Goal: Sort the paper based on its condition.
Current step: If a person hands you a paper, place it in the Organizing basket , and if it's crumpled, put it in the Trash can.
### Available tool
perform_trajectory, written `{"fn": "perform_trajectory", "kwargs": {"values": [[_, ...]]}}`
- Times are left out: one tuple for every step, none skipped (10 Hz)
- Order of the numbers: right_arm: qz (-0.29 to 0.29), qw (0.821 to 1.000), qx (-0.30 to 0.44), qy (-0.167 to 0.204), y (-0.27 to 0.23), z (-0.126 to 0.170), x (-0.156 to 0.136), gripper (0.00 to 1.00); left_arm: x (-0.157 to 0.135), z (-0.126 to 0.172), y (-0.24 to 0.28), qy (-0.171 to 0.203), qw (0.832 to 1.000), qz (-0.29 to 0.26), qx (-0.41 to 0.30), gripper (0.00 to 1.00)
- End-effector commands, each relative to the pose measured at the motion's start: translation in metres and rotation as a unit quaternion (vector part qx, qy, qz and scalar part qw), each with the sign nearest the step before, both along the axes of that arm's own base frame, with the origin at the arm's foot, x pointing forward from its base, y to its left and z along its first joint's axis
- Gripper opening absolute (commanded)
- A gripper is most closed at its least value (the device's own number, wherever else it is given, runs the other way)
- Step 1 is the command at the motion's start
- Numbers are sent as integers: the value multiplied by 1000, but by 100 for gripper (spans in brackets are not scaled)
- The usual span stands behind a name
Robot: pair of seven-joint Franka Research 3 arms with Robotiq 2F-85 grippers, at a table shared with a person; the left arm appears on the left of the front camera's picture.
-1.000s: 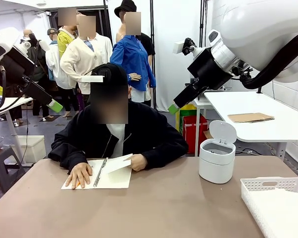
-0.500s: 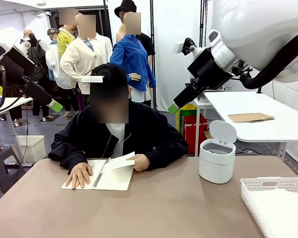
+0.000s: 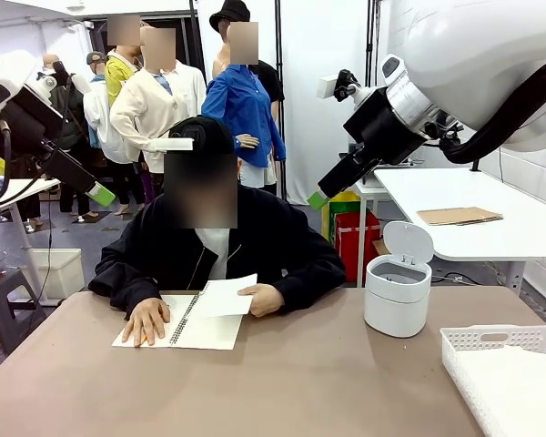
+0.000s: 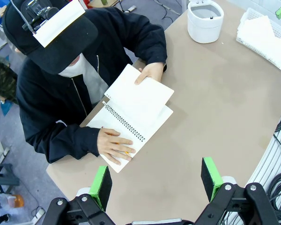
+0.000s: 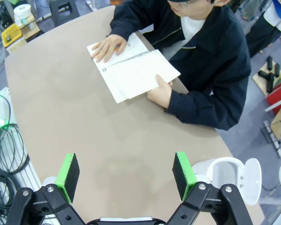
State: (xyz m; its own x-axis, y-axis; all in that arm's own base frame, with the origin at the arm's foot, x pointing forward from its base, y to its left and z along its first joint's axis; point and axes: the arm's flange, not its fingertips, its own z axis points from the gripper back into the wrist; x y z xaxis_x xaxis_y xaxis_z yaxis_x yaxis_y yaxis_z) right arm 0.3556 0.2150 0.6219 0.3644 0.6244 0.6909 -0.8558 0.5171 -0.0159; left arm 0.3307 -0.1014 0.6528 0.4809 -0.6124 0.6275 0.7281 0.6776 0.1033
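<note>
The paper [image 3: 224, 296] now lies lower and flatter than a second ago, over the open notebook [image 3: 209, 333] near the worktop's [image 3: 282, 382] far edge, with the person's hand [image 3: 262, 299] pinching its right side. The left pincer [image 4: 157, 180] and right pincer [image 5: 126, 171] hang released high above, unmoved.

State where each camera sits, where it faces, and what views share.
Front: between the arms, facing the person across the table; left arm, right arm show.
Left wrist: overhead, facing down at the notebook; open left end effector at bottom.
Right wrist: overhead, facing down at the sheet; open right end effector at bottom.
All share notebook, sheet, white bin.
</note>
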Motion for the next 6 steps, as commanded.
{"fn": "perform_trajectory", "kwargs": {"values": [[-1, 1000, -2, 0, -1, -2, -2, 100, -1, 0, -1, 1, 1000, 8, 1, 100], [-1, 1000, -2, 0, -1, -2, -2, 100, -1, 0, -1, 1, 1000, 8, 1, 100], [-1, 1000, -2, 0, -1, -2, -2, 100, -1, 0, -1, 1, 1000, 8, 1, 100], [-1, 1000, -2, 0, -1, -2, -2, 100, -1, 0, -1, 1, 1000, 8, 1, 100], [-1, 1000, -2, 0, -1, -2, -2, 100, -1, 0, -1, 1, 1000, 8, 1, 100], [-1, 1000, -2, 0, -1, -2, -2, 100, -1, 0, -1, 1, 1000, 8, 1, 100]]}}
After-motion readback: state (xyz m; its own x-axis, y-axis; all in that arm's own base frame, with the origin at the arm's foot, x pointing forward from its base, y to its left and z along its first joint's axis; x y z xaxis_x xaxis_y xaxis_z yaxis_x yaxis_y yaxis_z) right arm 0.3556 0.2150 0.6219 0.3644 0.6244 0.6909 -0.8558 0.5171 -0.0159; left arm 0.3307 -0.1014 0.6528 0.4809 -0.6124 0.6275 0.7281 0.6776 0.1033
